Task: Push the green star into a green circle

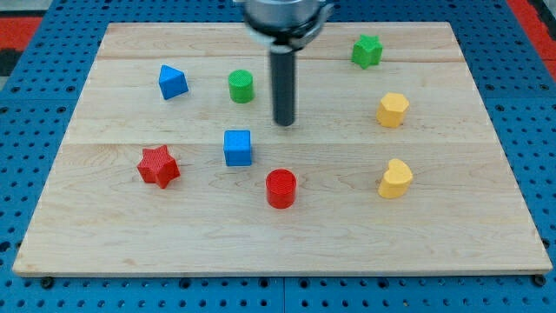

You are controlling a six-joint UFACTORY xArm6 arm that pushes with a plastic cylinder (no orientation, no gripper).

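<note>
The green star lies near the view's top right on the wooden board. The green circle stands at the upper middle left. My tip rests on the board just right of and a little below the green circle, well left of and below the green star. It touches neither block.
A blue wedge-like block lies at upper left, a blue cube and a red star lower left, a red circle below my tip. Two yellow blocks sit at the right.
</note>
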